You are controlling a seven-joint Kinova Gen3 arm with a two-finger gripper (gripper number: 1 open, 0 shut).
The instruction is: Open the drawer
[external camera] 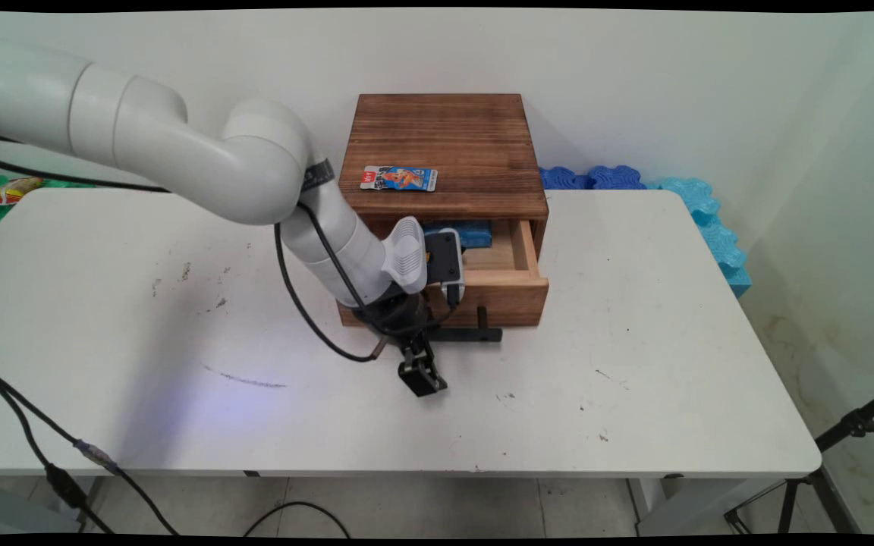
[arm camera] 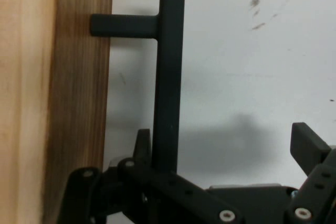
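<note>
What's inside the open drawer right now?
A blue object lies at the back of the wooden drawer, with bare wood in front of it. The arm covers the drawer's left part, so anything there is hidden.

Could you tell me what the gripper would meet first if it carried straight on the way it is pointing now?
Most likely the white table: the open gripper points down at it, just in front of the drawer. The black handle runs close beside one finger, so it might brush that; depth is unclear.

Matt black handle on grainy wooden drawer.
</note>
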